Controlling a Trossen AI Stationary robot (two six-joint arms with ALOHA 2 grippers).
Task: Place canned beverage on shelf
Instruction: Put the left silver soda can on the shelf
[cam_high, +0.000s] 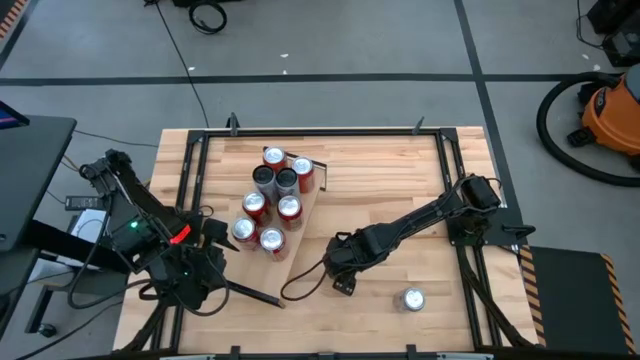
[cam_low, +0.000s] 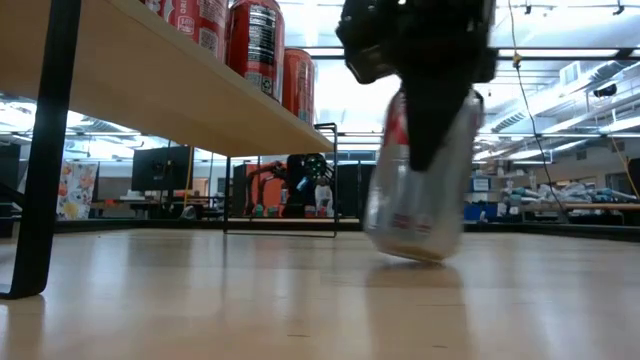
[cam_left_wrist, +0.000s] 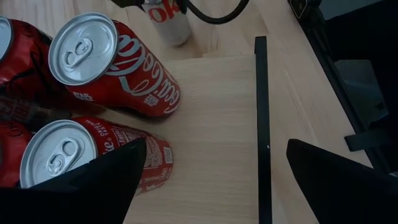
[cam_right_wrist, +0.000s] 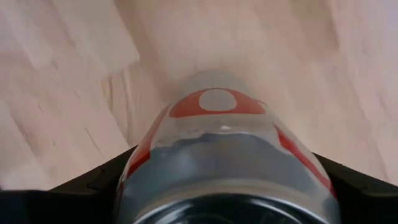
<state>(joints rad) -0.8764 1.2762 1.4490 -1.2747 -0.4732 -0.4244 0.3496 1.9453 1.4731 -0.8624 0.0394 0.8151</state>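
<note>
A silver can with red marks (cam_low: 415, 205) hangs tilted under my right gripper (cam_low: 420, 110), which is shut on it just right of the table's middle (cam_high: 340, 268). The can (cam_right_wrist: 224, 155) fills the right wrist view. The shelf (cam_high: 308, 205) is a raised pale plank left of centre and carries several red and dark cans (cam_high: 270, 200). My left gripper (cam_left_wrist: 214, 149) stands open above the shelf's near end, beside two red cans (cam_left_wrist: 118, 62) and the dark end bar (cam_left_wrist: 261, 124). My right gripper pinches the silver can's side wall (cam_right_wrist: 149, 155) between its two fingers (cam_right_wrist: 93, 186), one on each side. The fingers come from above, pointing steeply down along the can's upper half (cam_low: 440, 140). The can hangs tilted with its bottom (cam_low: 405, 250) close to the tabletop; whether it touches I cannot tell.
Another silver can (cam_high: 412, 299) stands upright on the tabletop near the front right. The shelf stands on thin black legs (cam_low: 40, 150) with open room beneath it. A black cable (cam_high: 300, 285) loops out from my right gripper. Black frame rails (cam_high: 470, 280) run along the table's sides.
</note>
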